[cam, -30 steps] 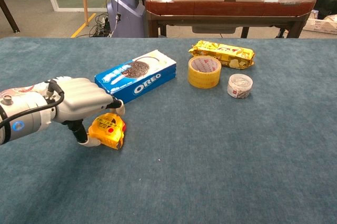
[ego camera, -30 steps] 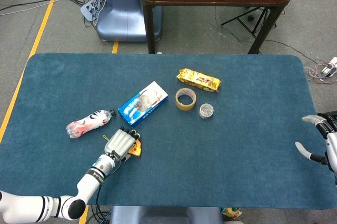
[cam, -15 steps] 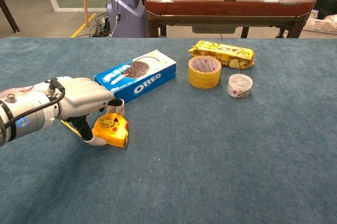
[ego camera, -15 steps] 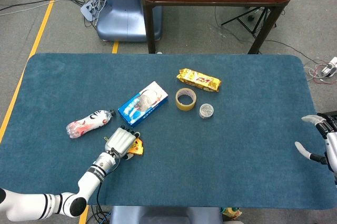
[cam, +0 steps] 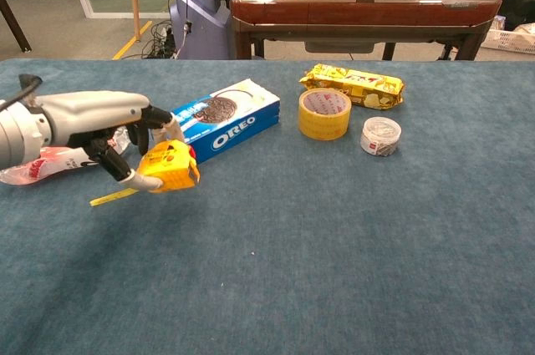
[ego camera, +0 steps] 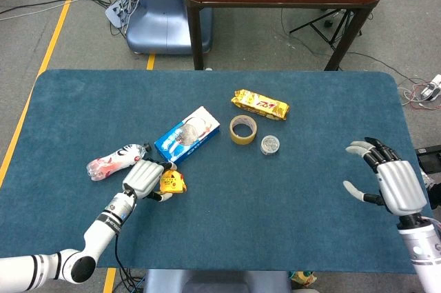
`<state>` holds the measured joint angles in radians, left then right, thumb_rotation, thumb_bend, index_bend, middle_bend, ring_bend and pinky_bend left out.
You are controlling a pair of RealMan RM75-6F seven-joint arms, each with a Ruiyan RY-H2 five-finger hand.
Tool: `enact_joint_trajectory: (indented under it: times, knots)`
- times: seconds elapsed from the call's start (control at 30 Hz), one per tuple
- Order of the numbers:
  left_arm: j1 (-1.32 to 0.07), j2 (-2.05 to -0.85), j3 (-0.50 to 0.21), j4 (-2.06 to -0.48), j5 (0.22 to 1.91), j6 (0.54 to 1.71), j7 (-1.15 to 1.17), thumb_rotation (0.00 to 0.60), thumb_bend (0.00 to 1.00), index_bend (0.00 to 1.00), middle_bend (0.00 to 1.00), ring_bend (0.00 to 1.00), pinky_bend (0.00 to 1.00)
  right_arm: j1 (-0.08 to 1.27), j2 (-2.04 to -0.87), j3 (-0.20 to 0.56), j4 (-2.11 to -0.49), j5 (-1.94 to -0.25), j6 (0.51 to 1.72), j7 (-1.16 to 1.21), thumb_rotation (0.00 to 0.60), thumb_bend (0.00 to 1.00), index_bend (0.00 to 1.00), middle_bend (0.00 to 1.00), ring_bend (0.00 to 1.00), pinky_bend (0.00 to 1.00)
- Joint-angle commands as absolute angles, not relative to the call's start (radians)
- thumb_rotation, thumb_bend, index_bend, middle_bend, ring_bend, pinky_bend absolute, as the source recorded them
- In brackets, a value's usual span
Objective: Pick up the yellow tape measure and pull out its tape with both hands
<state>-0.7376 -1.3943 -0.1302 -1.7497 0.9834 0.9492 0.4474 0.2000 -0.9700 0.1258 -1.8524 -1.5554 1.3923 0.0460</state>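
Yellow tape measure (cam: 170, 167) being held above the table (cam: 351, 238).
It is being pinched by the left hand (cam: 100, 117) beside the Oreo box (cam: 221, 119); the right hand (ego camera: 393, 183) is being held empty, fingers spread.

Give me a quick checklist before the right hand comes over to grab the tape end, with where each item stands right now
1. Left hand holds the yellow tape measure: ok, fingers wrapped on the case.
2. Tape measure lifted off the table: ok, by the chest view.
3. Tape end exposed to grab: ok, a short yellow strip sticks out toward the robot's left.
4. Right hand free: ok, fingers spread, holding nothing.
5. Right hand near the tape end: not ok, it is far across the table.
6. Oreo box clear of the left hand: cannot tell, they look very close.
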Motion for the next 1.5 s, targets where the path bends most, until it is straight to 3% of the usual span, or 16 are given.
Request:
enact_joint_trajectory:
  times: [0.03,0.33,0.6,1.07,1.5]
  knots:
    - [-0.724,-1.329,-0.174,-1.832,0.968,0.939,0.364,0.600,0.25,0.41,0.44,0.38,0.29,0.259,-1.014,0.147,-1.912,-1.563,1.335,-0.010,0.600,0.26,0.25,0.24,0.13,0.22]
    - [-0.742,-1.268,-0.233,-1.956,0.918,0.953,0.302,0.600,0.25,0.41,0.44,0.38,0.32,0.417,-1.166,0.200,-1.976,-1.502,1.178,-0.145,0.600,0.26,0.25,0.23,0.13,0.22]
    - [-0.811,-1.273,-0.267,-2.027,0.772,0.993,0.372,0.600,0.25,0.41,0.45,0.39,0.34,0.533,-1.319,0.242,-1.968,-1.418,1.105,-0.265,0.600,0.25,0.25,0.23,0.13,0.22]
    - [-0.921,-1.309,-0.312,-2.089,0.587,1.096,0.456,0.600,0.25,0.42,0.45,0.40,0.38,0.658,-1.516,0.304,-1.909,-1.291,1.126,-0.441,0.600,0.25,0.25,0.23,0.13,0.22]
    - [-0.951,-1.319,-0.306,-2.094,0.554,1.136,0.463,0.600,0.25,0.42,0.45,0.40,0.38,0.707,-1.583,0.311,-1.863,-1.241,1.152,-0.485,0.600,0.25,0.25,0.23,0.13,0.22]
